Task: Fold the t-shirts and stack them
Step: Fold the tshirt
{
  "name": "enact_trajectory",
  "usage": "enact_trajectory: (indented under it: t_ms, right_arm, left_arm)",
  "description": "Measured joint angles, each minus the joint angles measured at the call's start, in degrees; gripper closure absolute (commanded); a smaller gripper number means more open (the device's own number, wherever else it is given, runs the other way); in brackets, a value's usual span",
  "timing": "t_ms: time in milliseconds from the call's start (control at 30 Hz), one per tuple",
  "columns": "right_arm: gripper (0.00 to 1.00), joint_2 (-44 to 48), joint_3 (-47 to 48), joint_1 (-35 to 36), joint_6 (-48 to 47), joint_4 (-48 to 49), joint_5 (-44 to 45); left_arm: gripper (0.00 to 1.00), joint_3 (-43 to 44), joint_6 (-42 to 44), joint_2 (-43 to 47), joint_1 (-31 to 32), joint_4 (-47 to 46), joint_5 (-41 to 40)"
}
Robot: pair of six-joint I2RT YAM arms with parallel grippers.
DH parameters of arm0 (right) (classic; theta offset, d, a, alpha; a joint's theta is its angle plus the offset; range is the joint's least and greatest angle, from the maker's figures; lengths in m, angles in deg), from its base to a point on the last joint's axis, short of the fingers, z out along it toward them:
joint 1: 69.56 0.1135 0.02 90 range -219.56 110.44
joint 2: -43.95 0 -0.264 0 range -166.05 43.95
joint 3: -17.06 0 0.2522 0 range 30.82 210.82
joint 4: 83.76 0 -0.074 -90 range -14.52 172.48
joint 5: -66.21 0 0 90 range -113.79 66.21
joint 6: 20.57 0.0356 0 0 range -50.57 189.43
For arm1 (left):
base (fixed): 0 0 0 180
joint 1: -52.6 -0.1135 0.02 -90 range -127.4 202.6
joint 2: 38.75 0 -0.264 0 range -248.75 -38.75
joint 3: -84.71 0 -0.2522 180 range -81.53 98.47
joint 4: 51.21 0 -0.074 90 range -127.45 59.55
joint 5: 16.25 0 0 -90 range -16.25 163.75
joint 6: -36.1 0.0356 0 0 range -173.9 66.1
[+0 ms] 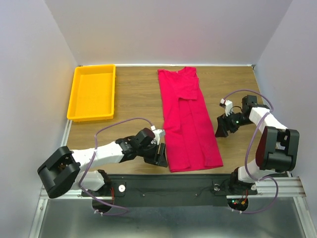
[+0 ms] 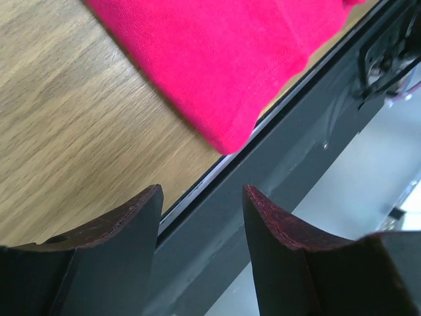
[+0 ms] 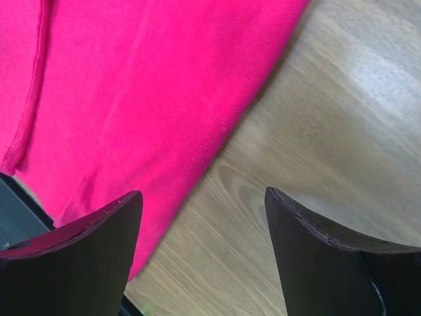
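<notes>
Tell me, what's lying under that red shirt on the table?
Around the red t-shirt only the wooden table shows. The shirt lies flat, with no visible bulge, but the spot directly beneath is covered, so I cannot see it.

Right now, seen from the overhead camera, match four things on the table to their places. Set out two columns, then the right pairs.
Things: 1 t-shirt; 2 yellow tray; 3 left tool; 4 right tool.
Places: A far left corner of the table; B beside the t-shirt's right edge; C middle, lying as a long strip; D by the t-shirt's near left corner.
Pairs: 1-C; 2-A; 3-D; 4-B.
</notes>
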Motion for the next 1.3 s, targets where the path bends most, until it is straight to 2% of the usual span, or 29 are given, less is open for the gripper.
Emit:
enact_trajectory:
  t_ms: [233,367,533,600,733,1033,1167,1300]
  right_arm:
    - [0.21,-0.4,0.0,0.0,1.9,0.8,0.3]
    - [0.21,-2.6,1.6,0.0,4.7,1.8,-0.5]
    - [0.21,-4.6,3.2,0.0,7.3,4.2,-3.3]
    - [0.21,-5.3,3.2,0.0,8.1,4.8,-4.2]
    - [0.21,-5.9,3.2,0.0,9.1,5.6,-4.9]
    - [0.21,-5.7,3.2,0.0,10.9,7.0,-6.3]
    - [0.21,-5.7,3.2,0.0,11.3,7.2,-6.5]
    - [0.21,-5.7,3.2,0.0,11.5,7.5,-6.5]
  left_arm:
    - [0.34,1.2,-3.1,-1.5,0.2,-2.9,-4.5]
    - [0.34,5.7,-1.7,-4.8,-10.3,-4.6,-6.4]
    - [0.35,20.1,2.1,-15.3,-25.0,-7.1,-6.9]
    - [0.37,25.4,3.0,-19.9,-27.7,-8.9,-6.3]
    - [0.39,42.6,3.6,-34.6,-32.9,-10.2,-3.7]
    - [0.43,69.0,1.9,-59.7,-37.0,-9.6,-0.3]
    - [0.43,78.5,0.6,-67.5,-37.1,-8.0,1.2]
    - [0.47,83.1,-0.2,-71.4,-37.0,-6.4,1.6]
